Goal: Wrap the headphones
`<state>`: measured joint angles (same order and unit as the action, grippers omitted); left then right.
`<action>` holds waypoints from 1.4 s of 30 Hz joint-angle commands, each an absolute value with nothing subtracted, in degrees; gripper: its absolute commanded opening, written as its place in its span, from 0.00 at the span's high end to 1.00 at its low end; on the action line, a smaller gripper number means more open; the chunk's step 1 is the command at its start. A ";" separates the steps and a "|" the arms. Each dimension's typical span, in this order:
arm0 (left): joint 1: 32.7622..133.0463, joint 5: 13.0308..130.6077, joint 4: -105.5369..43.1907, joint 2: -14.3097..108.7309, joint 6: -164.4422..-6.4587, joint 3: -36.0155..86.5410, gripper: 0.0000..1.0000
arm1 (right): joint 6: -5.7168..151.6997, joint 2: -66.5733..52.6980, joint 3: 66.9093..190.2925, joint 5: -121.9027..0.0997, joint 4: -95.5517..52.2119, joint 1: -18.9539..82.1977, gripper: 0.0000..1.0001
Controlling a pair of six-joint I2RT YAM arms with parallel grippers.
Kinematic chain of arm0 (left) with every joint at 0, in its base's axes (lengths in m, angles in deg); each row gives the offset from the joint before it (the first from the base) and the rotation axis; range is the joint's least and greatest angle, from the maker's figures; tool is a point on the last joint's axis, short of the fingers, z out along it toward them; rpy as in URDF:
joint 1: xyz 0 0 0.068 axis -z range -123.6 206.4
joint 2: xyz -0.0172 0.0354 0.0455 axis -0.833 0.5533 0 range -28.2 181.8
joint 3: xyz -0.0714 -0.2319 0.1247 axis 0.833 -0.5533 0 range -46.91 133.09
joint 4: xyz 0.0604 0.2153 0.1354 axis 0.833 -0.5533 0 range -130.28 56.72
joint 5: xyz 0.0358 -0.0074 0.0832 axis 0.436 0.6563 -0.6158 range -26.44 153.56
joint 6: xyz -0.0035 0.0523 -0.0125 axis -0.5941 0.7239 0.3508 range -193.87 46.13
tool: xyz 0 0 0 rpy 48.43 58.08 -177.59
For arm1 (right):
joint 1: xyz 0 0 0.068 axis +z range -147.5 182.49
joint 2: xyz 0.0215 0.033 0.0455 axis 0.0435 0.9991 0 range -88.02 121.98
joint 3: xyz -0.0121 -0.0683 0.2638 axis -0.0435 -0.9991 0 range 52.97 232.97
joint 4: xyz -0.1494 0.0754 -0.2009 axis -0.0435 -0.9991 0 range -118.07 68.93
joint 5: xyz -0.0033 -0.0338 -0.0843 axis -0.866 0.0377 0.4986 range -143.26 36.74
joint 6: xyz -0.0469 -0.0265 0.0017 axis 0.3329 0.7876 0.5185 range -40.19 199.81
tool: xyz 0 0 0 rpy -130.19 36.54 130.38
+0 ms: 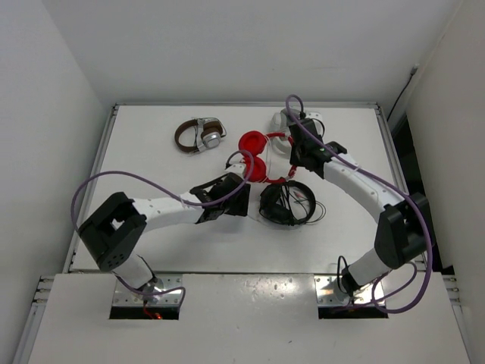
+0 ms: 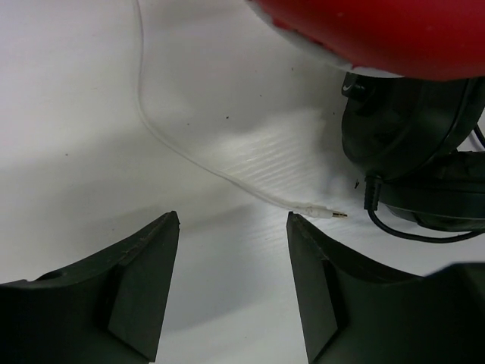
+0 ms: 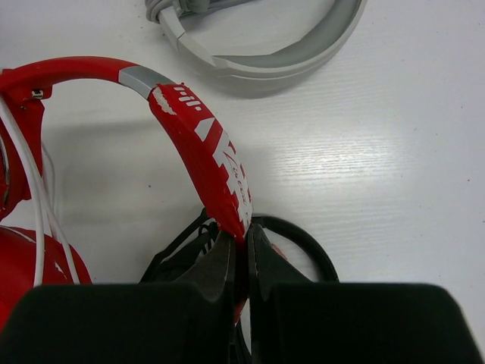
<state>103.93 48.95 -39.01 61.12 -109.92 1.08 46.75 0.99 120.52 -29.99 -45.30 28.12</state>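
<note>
The red headphones (image 1: 258, 155) are held up over the table's middle back, with two round cups and a red headband (image 3: 198, 144). My right gripper (image 3: 242, 241) is shut on the headband. The thin white cable (image 2: 163, 140) runs across the table in the left wrist view and ends in a jack plug (image 2: 330, 213). My left gripper (image 2: 231, 227) is open and empty just short of that plug. A red ear cup (image 2: 379, 30) fills the top of that view. In the top view the left gripper (image 1: 236, 196) sits below the lower red cup.
Black headphones (image 1: 286, 203) with a black cable lie right of my left gripper and show in the left wrist view (image 2: 413, 144). Brown-and-silver headphones (image 1: 198, 135) lie at the back left. White headphones (image 3: 258, 38) lie at the back beyond the right gripper.
</note>
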 commanded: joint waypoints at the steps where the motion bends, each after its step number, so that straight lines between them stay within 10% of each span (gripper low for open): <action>1: 105.36 46.60 -38.81 62.94 -111.31 4.15 0.36 | 43.16 0.49 124.07 -28.65 -41.99 28.25 1.00; 42: 107.47 45.89 -38.99 68.23 -111.84 10.57 0.33 | 42.10 0.40 122.49 -32.43 -40.94 27.72 1.00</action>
